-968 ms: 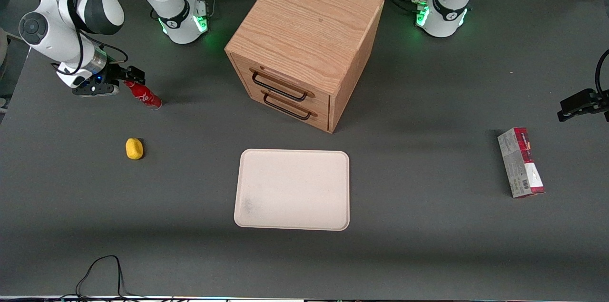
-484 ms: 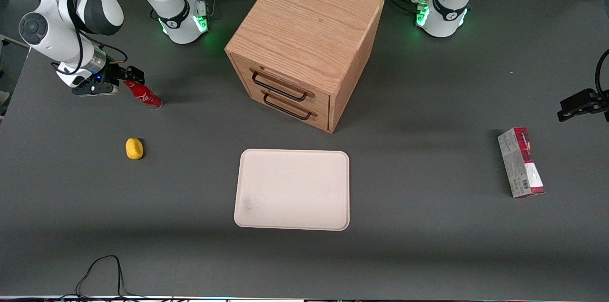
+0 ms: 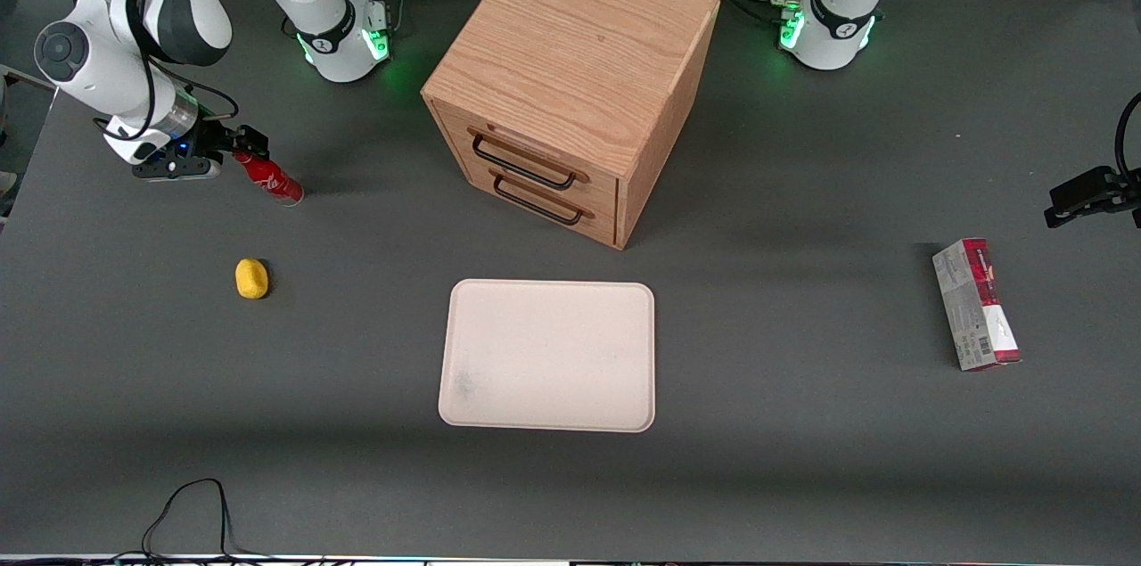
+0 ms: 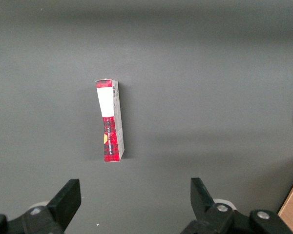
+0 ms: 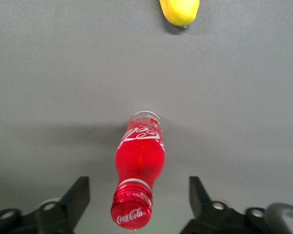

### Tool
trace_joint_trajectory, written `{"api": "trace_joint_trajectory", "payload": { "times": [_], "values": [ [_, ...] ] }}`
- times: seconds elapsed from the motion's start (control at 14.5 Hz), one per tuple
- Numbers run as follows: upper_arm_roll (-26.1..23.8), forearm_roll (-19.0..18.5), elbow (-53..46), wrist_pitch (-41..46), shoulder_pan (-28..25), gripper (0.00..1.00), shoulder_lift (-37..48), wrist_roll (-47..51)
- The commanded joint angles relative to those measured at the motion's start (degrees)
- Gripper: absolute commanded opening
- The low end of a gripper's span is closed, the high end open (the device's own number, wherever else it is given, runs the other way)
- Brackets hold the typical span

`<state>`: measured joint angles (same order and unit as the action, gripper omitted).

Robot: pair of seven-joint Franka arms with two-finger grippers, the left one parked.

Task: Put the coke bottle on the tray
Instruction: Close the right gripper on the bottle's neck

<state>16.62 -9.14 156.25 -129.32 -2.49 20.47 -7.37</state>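
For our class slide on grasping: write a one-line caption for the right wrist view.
Open tool poised around the upright coke bottle cap, fingers apart either side; yellow lemon-like lump nearby.

The claw (image 3: 233, 141) hangs at the coke bottle's (image 3: 270, 177) cap with its fingers (image 5: 78, 195) spread wide, bare gaps on both sides of the neck. Nearer the front camera than the claw, a yellow lump (image 3: 251, 278) sits on open bench (image 3: 802, 459). The tray (image 3: 547, 356) lies toward the parked arm's end, with the wooden cabinet (image 3: 570, 85) standing just beside the open way to it.
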Motion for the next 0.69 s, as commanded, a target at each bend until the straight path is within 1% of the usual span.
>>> {"api": "trace_joint_trajectory", "payload": {
  "times": [0.0, 0.07, 0.21, 0.35, 0.41, 0.55, 0.62],
  "values": [
    [0.26, -1.06, 0.19, -0.49, -0.49, 0.53, 0.54, -0.45],
    [0.26, -1.06, 0.19, -0.49, -0.49, 0.45, 0.45, -0.45],
    [0.26, -0.97, 0.19, -0.41, -0.49, 0.23, 0.36, -0.45],
    [0.26, -0.97, 0.1, -0.14, -0.49, 0.04, 0.36, -0.45],
    [0.26, -0.97, -0.07, -0.14, -0.49, 0.0, 0.36, -0.54],
    [0.08, -0.97, -1.38, 0.47, -0.49, 0.0, 0.45, -0.54],
    [0.0, -0.97, -2.78, 2.21, -0.49, 0.0, 0.8, -0.54]
  ]
}}
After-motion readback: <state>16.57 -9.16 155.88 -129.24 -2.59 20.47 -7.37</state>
